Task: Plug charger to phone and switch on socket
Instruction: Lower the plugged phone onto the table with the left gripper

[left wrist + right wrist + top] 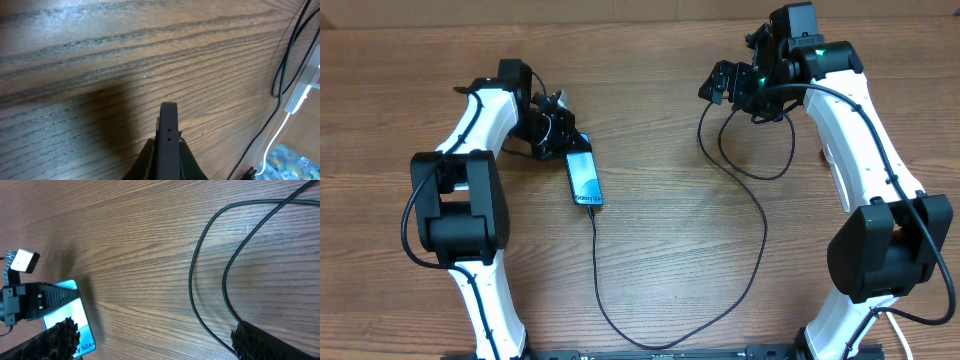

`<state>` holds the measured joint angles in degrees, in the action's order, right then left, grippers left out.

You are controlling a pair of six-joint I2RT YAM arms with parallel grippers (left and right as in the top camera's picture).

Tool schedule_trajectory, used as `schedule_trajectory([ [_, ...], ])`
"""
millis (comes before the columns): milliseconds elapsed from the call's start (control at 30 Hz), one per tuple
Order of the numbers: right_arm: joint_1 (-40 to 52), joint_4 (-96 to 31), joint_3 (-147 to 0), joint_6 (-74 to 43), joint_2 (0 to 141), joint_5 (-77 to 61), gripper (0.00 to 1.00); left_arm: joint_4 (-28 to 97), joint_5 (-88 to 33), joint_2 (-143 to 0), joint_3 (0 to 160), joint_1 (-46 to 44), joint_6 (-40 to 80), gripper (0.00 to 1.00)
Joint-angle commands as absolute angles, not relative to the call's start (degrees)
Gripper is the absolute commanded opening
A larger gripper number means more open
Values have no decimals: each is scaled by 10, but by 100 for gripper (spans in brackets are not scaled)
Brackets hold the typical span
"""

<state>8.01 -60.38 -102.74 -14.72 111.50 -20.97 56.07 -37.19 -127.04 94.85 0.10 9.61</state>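
The left hand (168, 115) has its two fingers closed on the phone. It is just at the far end of the phone (584, 178). The phone is held above the wooden surface (660, 150), with its lit screen up. The black charger (760, 225) meets the phone's near short edge, but I cannot tell if the tip sits inside. From there the cable runs toward the near edge, curves right and goes up to the right hand (728, 85). This hand has its fingers spread wide, and loops of cable lie on the wood below it.
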Motion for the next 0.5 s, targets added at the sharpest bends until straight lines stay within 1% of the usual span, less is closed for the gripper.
schedule_trajectory([
  [0, 82, -606, -1044, -134, 1092, -206, 99, 563, -371, -1270, 950, 10, 74, 4],
  [133, 82, -606, -1044, -134, 1092, -206, 99, 571, -312, -1270, 950, 11, 80, 4],
  [467, 82, -606, -1044, -135, 1092, -211, 100, 571, -255, -1271, 950, 10, 116, 4],
])
